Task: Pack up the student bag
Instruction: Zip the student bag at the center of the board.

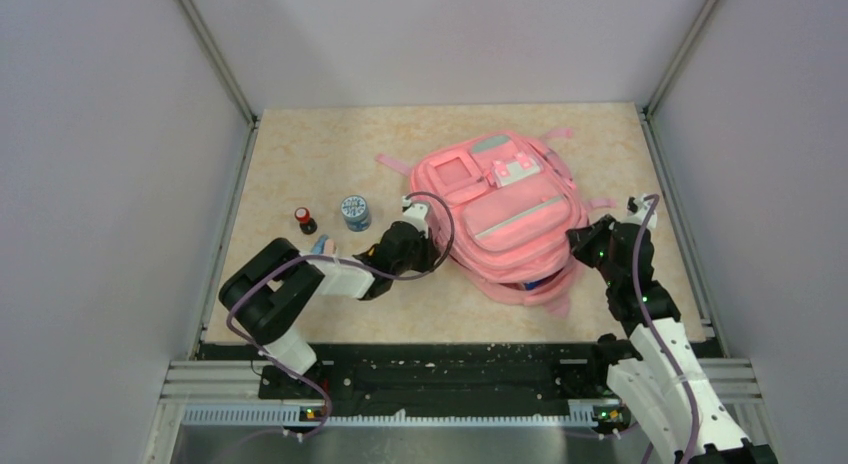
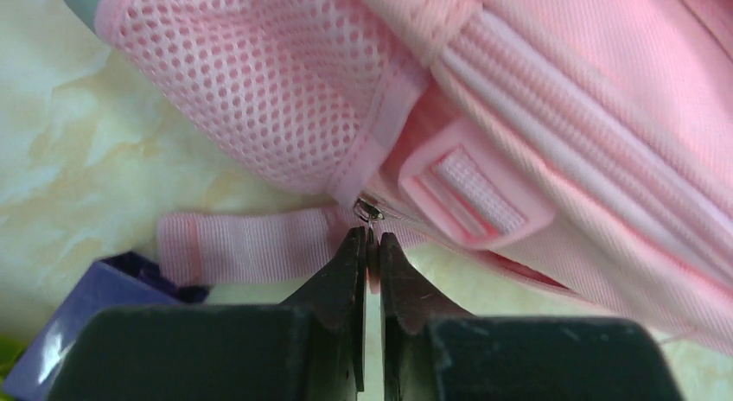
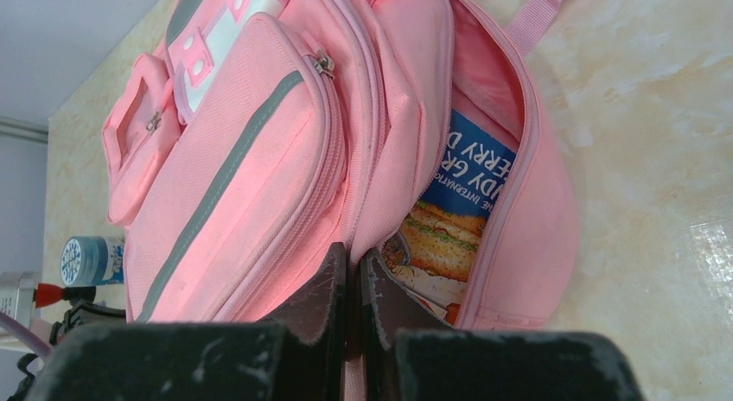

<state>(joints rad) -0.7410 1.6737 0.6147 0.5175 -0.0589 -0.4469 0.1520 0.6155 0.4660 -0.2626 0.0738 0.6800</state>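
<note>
We see book (image 3: 449,219) inside student bag (image 1: 500,214), zip undone. Left hand (image 2: 370,245) nips zip pull (image 2: 369,213); right hand (image 3: 353,271) clamps bag rim. Jar (image 1: 355,212), red-capped bottle (image 1: 304,219) centre-left, unpacked.

Robotics lab cell: grey panels (image 1: 110,164) and aluminium framing (image 1: 215,54) enclose a marbled counter (image 1: 300,154) with two bolted arms (image 1: 300,279).

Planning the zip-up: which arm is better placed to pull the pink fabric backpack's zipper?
Left: the left tool is closed right at the metal zipper slider of the soft pink fabric backpack; the right tool pinches the open compartment's edge.
</note>
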